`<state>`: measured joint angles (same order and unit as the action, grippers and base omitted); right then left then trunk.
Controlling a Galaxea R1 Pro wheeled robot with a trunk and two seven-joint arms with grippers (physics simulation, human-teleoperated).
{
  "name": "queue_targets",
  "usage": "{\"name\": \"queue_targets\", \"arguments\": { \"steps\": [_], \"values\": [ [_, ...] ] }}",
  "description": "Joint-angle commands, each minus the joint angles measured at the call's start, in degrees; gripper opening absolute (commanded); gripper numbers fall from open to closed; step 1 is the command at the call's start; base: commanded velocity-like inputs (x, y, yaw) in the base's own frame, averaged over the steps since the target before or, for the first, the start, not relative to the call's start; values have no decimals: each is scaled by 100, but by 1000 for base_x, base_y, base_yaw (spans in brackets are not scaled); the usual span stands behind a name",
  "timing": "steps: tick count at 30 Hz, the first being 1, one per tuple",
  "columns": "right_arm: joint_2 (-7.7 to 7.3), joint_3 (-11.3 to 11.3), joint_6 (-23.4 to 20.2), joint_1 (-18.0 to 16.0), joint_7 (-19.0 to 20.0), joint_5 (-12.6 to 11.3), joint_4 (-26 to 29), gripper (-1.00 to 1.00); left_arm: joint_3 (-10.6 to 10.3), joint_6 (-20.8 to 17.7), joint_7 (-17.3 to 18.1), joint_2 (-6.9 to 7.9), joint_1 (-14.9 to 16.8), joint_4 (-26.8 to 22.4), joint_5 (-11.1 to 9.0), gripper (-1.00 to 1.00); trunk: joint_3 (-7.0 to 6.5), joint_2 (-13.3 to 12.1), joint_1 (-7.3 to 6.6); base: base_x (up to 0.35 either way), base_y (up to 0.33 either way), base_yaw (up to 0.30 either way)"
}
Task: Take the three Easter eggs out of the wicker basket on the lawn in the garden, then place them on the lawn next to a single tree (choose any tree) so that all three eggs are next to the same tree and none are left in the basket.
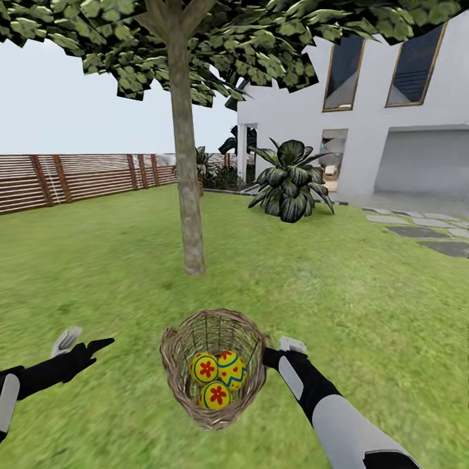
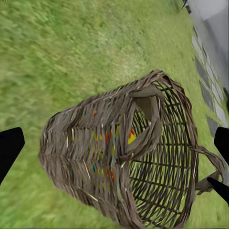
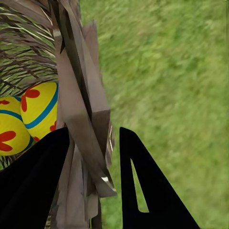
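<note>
Right arm: reaches forward from near right; right gripper [image 1: 268, 355] at the right rim of the wicker basket [image 1: 174, 371]; in the right wrist view its black fingers [image 3: 33, 186] straddle the rim wall, one inside and one outside, pinching the weave.
Left arm: extends in from near left, low over the lawn [image 1: 365, 293]; left gripper [image 1: 83, 344] spread, well apart from the basket, holding nothing.
Basket: round, deep, tan-brown open wicker, near centre held above the grass, well in front of the tree [image 1: 185, 195].
Three Easter eggs [image 1: 218, 378]: yellow, red flowers, blue zigzag bands; clustered touching at the basket's bottom.
Far: brown slat fence [image 1: 65, 177] left; white house [image 1: 391, 98] right.
Writing: none legible.
</note>
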<state>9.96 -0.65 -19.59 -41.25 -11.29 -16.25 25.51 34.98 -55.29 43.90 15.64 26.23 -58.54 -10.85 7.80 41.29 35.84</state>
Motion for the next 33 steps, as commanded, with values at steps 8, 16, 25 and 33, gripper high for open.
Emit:
{"name": "queue_targets", "arguments": {
  "steps": [8, 16, 25, 33],
  "values": [
    [4, -14, -18, -5, -31, -54, 16, -100, 9, -26, 22, 0, 5, 1, 4, 100, -19, 8, 4, 281, 105, -179],
    [4, -14, -18, -5, -31, -54, 16, -100, 9, -26, 7, 0, 5, 1, 4, 100, -47, 8, 4, 283, 4, -176],
    [4, -14, -18, -5, -31, -54, 16, -100, 9, -23, -4, 0, 5, 1, 4, 100, -78, 8, 4, 287, 0, -167],
    [4, -14, -18, -5, -31, -54, 16, -100, 9, -19, -4, 0, 5, 1, 4, 100, -106, 8, 4, 299, 0, -140]
  ]
}}
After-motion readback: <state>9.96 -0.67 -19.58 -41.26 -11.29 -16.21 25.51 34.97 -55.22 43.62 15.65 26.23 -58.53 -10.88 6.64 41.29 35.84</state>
